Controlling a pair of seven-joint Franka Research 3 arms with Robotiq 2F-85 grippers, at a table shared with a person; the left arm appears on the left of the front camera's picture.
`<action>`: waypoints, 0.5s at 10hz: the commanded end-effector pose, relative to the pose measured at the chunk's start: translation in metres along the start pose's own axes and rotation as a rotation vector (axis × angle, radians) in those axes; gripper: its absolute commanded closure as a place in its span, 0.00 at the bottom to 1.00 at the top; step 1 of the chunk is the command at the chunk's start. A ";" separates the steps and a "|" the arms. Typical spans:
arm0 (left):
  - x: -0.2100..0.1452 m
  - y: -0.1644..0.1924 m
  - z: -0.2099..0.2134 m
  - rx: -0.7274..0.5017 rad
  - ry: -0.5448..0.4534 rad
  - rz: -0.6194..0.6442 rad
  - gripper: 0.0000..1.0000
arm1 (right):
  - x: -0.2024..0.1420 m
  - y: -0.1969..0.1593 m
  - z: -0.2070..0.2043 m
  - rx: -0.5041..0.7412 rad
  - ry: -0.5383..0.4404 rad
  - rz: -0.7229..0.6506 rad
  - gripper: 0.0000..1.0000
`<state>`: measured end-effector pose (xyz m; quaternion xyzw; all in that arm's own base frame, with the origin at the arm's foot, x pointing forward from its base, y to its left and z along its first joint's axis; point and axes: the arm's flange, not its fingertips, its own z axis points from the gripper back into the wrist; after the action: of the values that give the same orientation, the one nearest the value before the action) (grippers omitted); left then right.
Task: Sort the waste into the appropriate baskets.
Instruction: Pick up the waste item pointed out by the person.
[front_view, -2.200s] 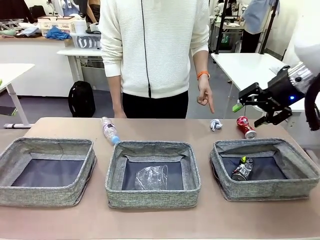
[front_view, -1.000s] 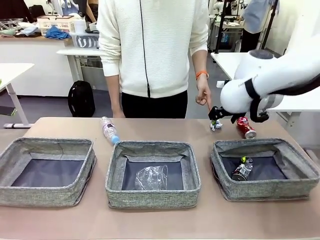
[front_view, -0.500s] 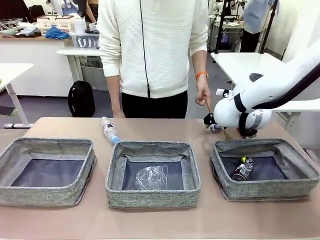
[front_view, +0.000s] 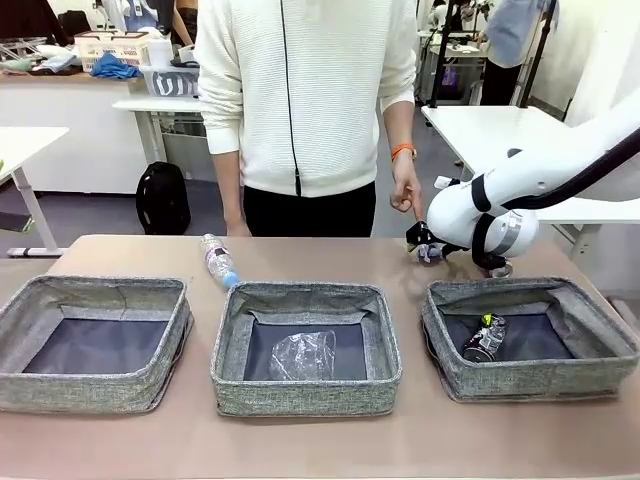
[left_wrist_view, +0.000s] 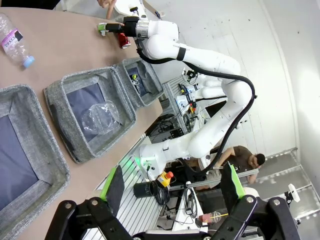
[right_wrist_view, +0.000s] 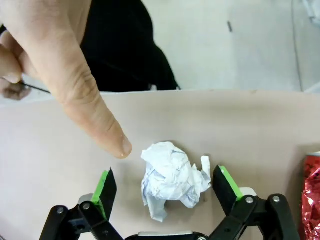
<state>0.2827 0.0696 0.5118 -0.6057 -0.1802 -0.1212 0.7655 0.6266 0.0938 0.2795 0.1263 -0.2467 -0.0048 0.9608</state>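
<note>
tabletop (right_wrist_view: 260, 125) | paper wad (right_wrist_view: 172, 180) lies between tips of right claw (right_wrist_view: 165, 186) | claw spread apart

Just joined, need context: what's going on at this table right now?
The right gripper is down over the white paper wad, jaws open on either side, not closed on it. A person's hand points at the wad from beside it. The crushed red can and the bottle lie loose on the table. The clear crumpled plastic sits in the middle basket, a dark can in the right basket. The left gripper is open, holding nothing.
</note>
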 end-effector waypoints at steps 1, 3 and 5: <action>0.001 -0.003 -0.001 -0.018 -0.010 -0.008 0.00 | 0.000 -0.009 0.001 0.019 -0.002 0.000 0.00; 0.001 -0.003 -0.001 -0.018 -0.010 -0.008 0.00 | 0.000 -0.012 0.002 0.014 0.006 -0.019 0.18; 0.001 -0.003 -0.001 -0.018 -0.010 -0.008 0.00 | 0.001 -0.013 0.003 0.010 0.023 -0.014 0.76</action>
<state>0.2827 0.0696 0.5118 -0.6057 -0.1802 -0.1212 0.7655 0.6275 0.0863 0.2790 0.1253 -0.2456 -0.0138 0.9612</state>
